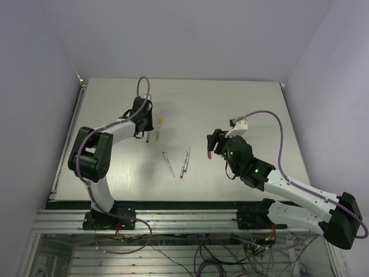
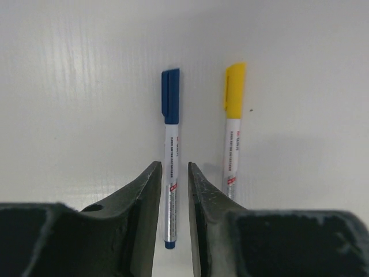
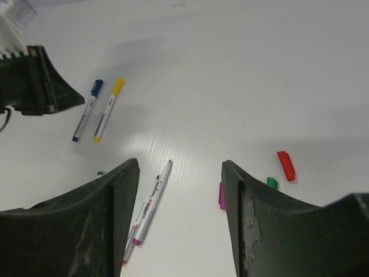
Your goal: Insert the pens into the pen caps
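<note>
Bright, even light covers the white table (image 1: 248, 104); shadows are soft and faint. A mild glare patch shows in the right wrist view. Focus is sharp.

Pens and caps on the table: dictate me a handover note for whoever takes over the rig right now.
Left gripper: open, fingers either side of the blue pen, which lies on the table.
Right gripper: open, empty, above the table.
Done: blue pen and yellow pen capped, lying side by side.
Left: three uncapped pens mid-table; magenta cap, green cap and red cap loose near the right gripper.
</note>
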